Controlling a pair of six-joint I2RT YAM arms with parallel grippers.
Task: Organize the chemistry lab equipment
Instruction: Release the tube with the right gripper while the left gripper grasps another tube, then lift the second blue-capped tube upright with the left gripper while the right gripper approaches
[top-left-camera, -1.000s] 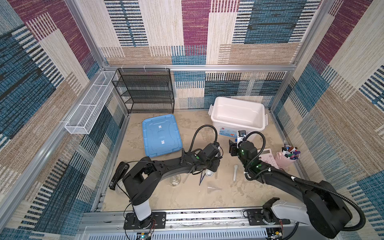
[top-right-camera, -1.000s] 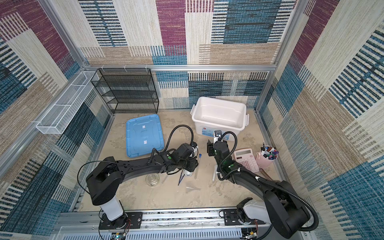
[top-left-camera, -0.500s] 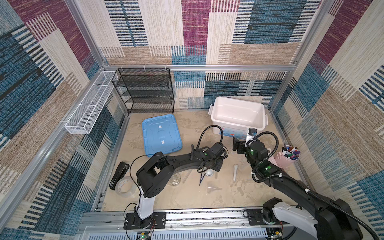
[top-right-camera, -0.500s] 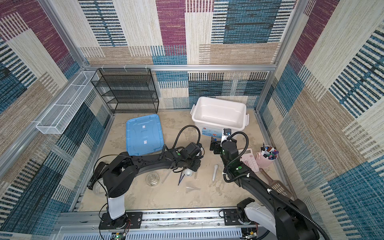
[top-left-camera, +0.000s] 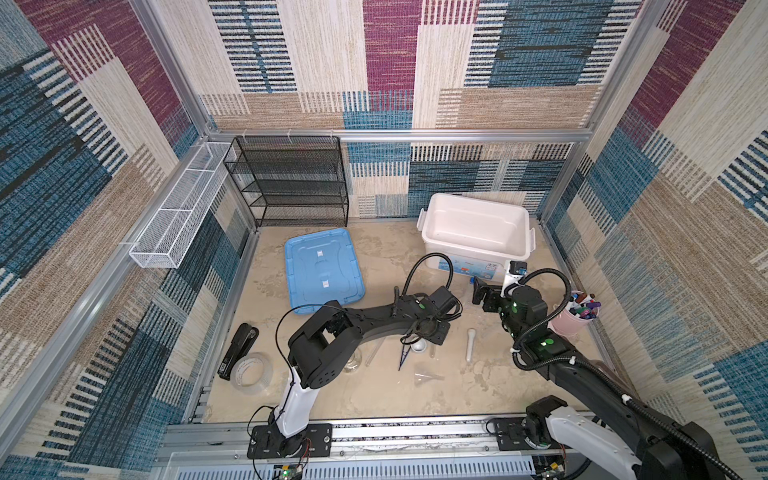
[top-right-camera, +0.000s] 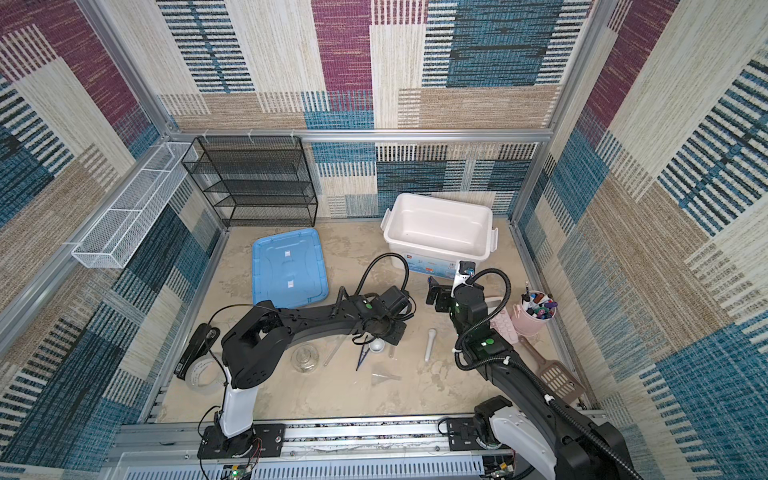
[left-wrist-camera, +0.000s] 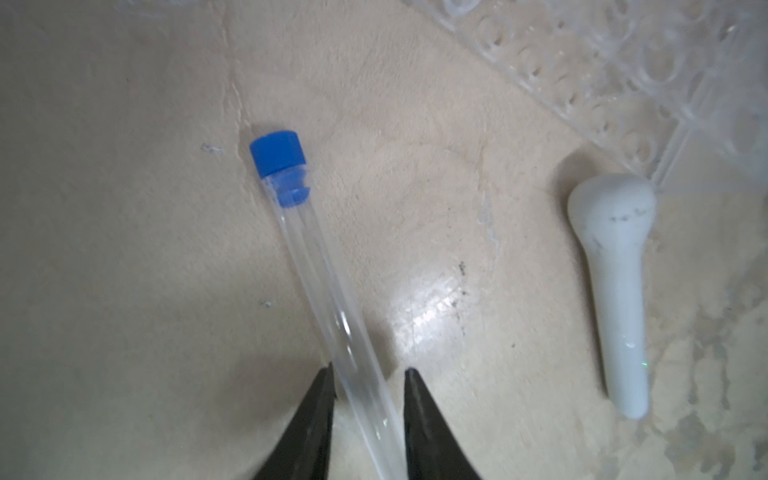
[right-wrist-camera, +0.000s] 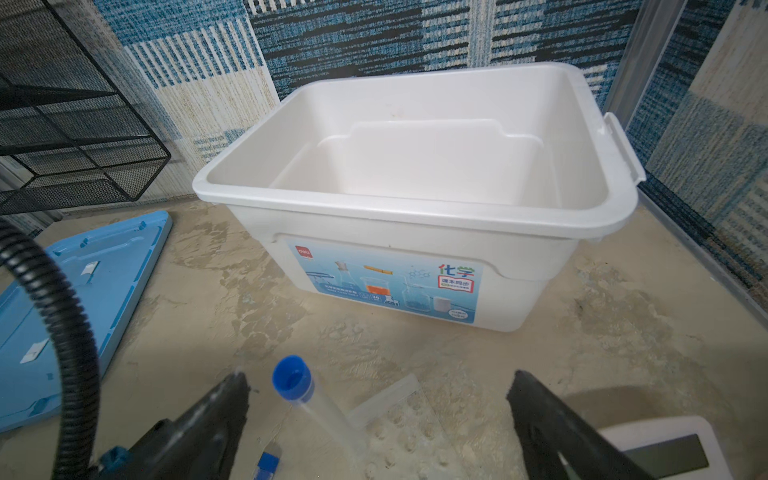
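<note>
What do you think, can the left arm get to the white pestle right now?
Probably yes. The pestle lies bare on the table beside the left arm's fingers, nothing between. Those fingers straddle a blue-capped test tube, though, so they must leave that first.

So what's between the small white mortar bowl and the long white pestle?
A clear blue-capped test tube, lying flat, with the left gripper straddling it. Both top views show it between mortar and pestle.
</note>
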